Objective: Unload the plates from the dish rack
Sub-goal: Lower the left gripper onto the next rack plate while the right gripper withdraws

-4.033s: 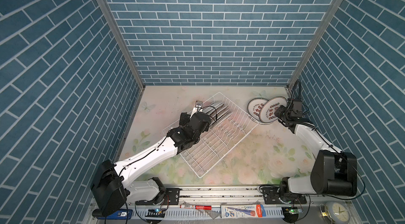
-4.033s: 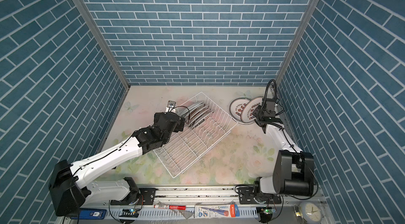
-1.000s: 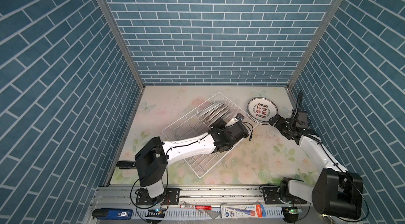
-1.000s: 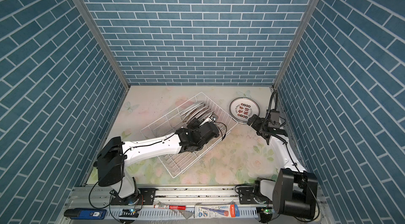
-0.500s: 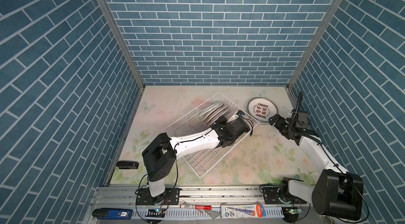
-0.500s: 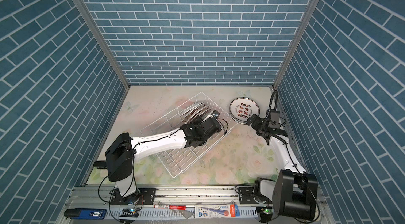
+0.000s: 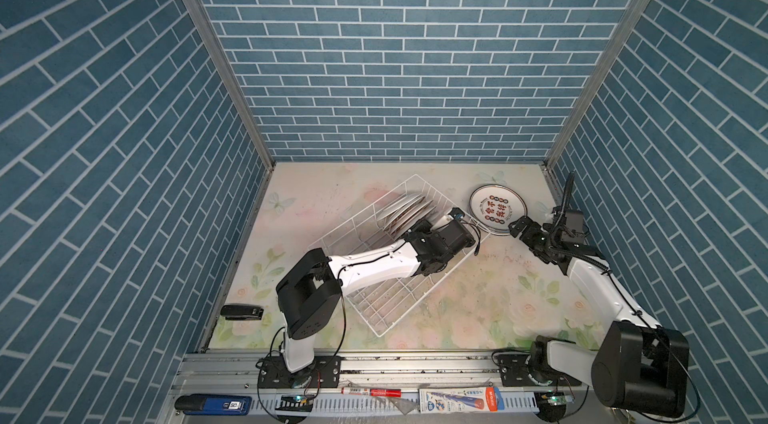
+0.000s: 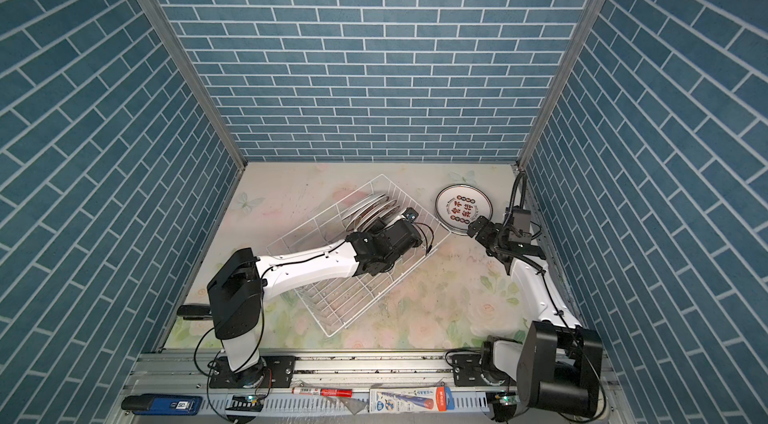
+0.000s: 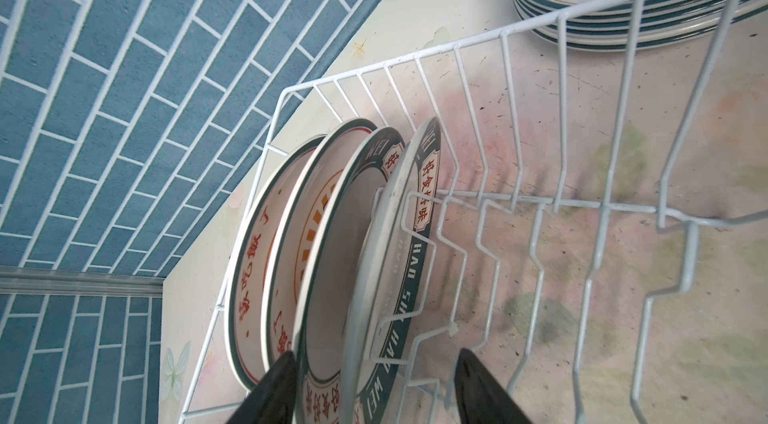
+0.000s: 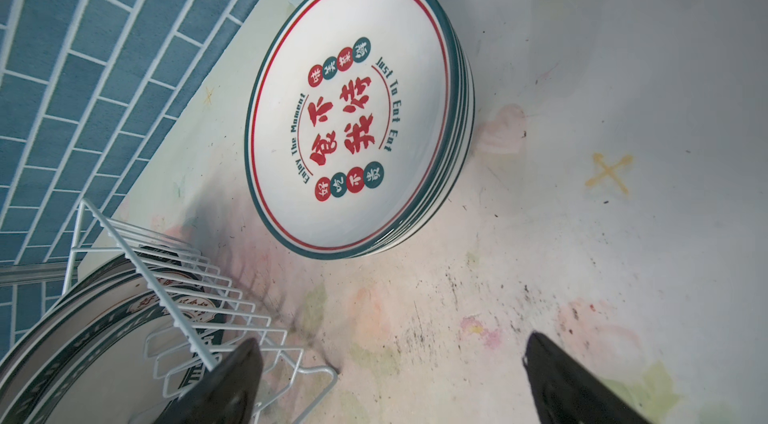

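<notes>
The white wire dish rack (image 7: 386, 310) (image 8: 336, 318) lies slantwise mid-table, with several plates (image 7: 405, 210) (image 8: 372, 208) on edge at its far end. My left gripper (image 7: 410, 229) (image 9: 376, 384) reaches in there, open; its black fingers (image 9: 274, 388) straddle the two nearest dark-rimmed plates (image 9: 399, 256), and the other finger stands clear of them. A flat stack of plates (image 7: 497, 210) (image 10: 353, 110) with red characters on top sits right of the rack. My right gripper (image 7: 515, 229) (image 10: 386, 376) hovers wide open and empty just beside that stack.
Blue brick walls close in on three sides. A black object (image 7: 241, 312) lies at the table's left edge. Pens and a blue device (image 7: 212, 404) rest on the front rail. The rack's near half holds only upright prongs (image 9: 598, 202).
The left arm has swung from the rack's left side over to its right and reached in at the plates, its jaws narrowing. The right gripper left a plate on the stack and drew back.
</notes>
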`<act>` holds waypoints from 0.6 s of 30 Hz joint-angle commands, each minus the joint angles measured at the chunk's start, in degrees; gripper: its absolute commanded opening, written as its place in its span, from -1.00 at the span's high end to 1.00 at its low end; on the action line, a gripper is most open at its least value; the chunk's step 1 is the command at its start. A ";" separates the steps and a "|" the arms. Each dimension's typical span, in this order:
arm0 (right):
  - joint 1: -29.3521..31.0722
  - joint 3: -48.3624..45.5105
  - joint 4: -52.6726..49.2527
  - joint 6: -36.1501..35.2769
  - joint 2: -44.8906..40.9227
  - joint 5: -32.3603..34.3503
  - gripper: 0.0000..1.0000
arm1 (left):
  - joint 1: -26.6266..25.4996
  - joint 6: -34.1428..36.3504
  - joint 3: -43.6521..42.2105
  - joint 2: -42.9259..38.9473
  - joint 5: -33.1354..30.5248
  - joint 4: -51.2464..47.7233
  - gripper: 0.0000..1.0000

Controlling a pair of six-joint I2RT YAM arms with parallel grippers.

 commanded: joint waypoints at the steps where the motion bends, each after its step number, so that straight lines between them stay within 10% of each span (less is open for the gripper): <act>1: -0.23 -1.49 0.63 -2.09 -0.62 -0.91 -0.97 | 1.24 0.13 1.57 1.48 0.55 -0.79 -0.22; 18: -0.19 -1.30 0.96 -2.43 -0.30 -1.79 -0.97 | 2.28 0.24 1.88 3.33 0.80 0.05 -0.05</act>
